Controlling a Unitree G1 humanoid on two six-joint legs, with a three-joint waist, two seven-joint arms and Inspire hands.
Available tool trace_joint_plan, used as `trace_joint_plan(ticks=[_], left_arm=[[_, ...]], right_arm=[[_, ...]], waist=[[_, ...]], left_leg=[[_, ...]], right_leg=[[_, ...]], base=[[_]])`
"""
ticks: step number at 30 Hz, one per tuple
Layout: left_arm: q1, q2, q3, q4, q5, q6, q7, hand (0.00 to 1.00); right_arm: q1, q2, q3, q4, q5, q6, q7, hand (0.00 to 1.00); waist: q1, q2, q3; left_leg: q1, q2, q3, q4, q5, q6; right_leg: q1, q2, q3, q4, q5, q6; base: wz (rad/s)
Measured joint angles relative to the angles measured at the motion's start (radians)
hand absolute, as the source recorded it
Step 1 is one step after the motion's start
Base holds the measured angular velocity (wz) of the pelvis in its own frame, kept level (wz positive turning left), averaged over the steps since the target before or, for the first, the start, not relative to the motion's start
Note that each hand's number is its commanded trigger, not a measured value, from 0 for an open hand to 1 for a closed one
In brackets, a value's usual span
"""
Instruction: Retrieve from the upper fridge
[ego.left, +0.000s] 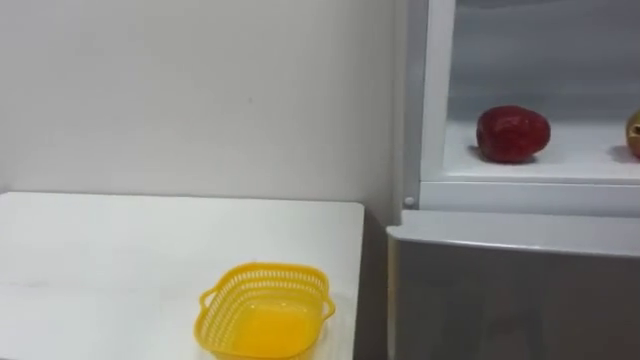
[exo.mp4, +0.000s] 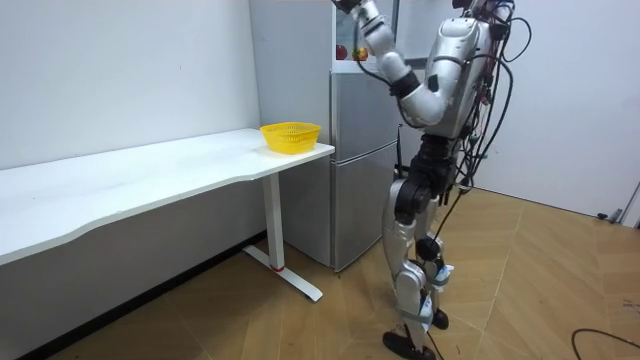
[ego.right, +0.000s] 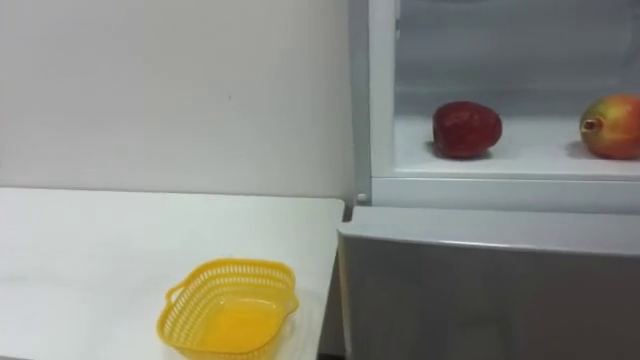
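Robot stands upright on the wood floor (exo.mp4: 300, 320), right in front of the grey fridge (exo.mp4: 360, 190). It faces the fridge, with the end of the white desk (exo.mp4: 150, 180) just beside the fridge on the room view's left.

The left arm is raised high and reaches toward the top of the fridge. The left hand (exo.mp4: 348, 6) sits at the very top edge of the room view and is partly cut off. Whether it is apart, together or clamped on something, I cannot tell.

Eye views: the upper compartment (ego.left: 580, 160) stands open, with a white shelf inside. A red fruit (ego.left: 512, 133) rests on that shelf toward its left side, clear of the frame. A second fruit, yellow-red (ego.right: 611, 126), lies on the same shelf to the right of the red one and well apart from it. Both are on the shelf with nothing touching them.

Below the shelf is the closed lower door (ego.left: 510, 300), plain grey.

A yellow basket (ego.left: 263, 310) of open mesh with small handles sits on the desk near the corner nearest the fridge. A plain white wall (ego.left: 200, 90) is behind the desk.
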Motion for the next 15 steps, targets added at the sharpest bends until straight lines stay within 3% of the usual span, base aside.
trace_joint_plan(ticks=[3,5,9,11,12,14,15], left_arm=[[0.078,-0.002,0.043,0.060,0.037,-0.002,0.122,0.00],[0.162,-0.005,0.054,0.145,0.038,-0.004,0.188,0.00],[0.308,-0.040,0.038,0.280,0.035,-0.001,0.255,0.00],[0.376,-0.059,0.017,0.455,-0.026,0.009,0.278,0.00],[0.386,-0.069,0.014,0.504,-0.035,0.010,0.284,0.00],[0.414,-0.106,-0.020,0.732,-0.103,0.018,0.311,0.00],[0.415,-0.113,-0.028,0.792,-0.114,0.024,0.311,0.00]], right_arm=[[0.008,-0.002,0.000,-0.011,-0.012,0.002,0.000,0.00],[0.012,-0.007,0.000,-0.028,-0.031,0.014,0.000,0.00],[0.028,-0.008,0.002,-0.044,-0.016,0.022,0.003,0.00],[0.034,-0.015,0.001,-0.047,0.025,0.036,0.009,0.00],[0.036,-0.016,0.002,-0.047,0.034,0.041,0.009,0.00],[0.041,-0.017,0.000,-0.048,0.051,0.059,0.024,0.00],[0.041,-0.017,0.000,-0.050,0.047,0.065,0.029,0.00]], waist=[[0.000,0.016,0.0016],[-0.003,0.031,0.0031],[-0.004,0.033,0.0031],[-0.003,0.028,0.0017],[-0.003,0.029,0.0019],[-0.006,0.023,0.0017],[-0.005,0.020,0.0011]], left_leg=[[-0.004,-0.013,-0.023,0.001,0.004,0.007],[-0.008,-0.019,-0.033,0.002,0.007,0.012],[-0.018,-0.027,-0.059,0.006,0.009,0.015],[-0.023,-0.030,-0.070,0.007,0.009,0.015],[-0.023,-0.030,-0.072,0.007,0.009,0.015],[-0.022,-0.033,-0.074,0.005,0.009,0.015],[-0.022,-0.033,-0.074,0.004,0.009,0.015]], right_leg=[[0.001,-0.011,-0.015,0.005,-0.010,0.007],[0.001,-0.019,-0.035,0.007,-0.012,0.010],[0.002,-0.026,-0.057,0.006,-0.015,0.013],[0.001,-0.028,-0.061,0.006,-0.018,0.015],[0.001,-0.029,-0.060,0.005,-0.019,0.015],[0.003,-0.032,-0.063,0.004,-0.020,0.017],[0.002,-0.031,-0.062,0.004,-0.020,0.018]], base=[[0.25],[0.18],[0.18],[0.09],[0.00],[0.00],[0.00]])
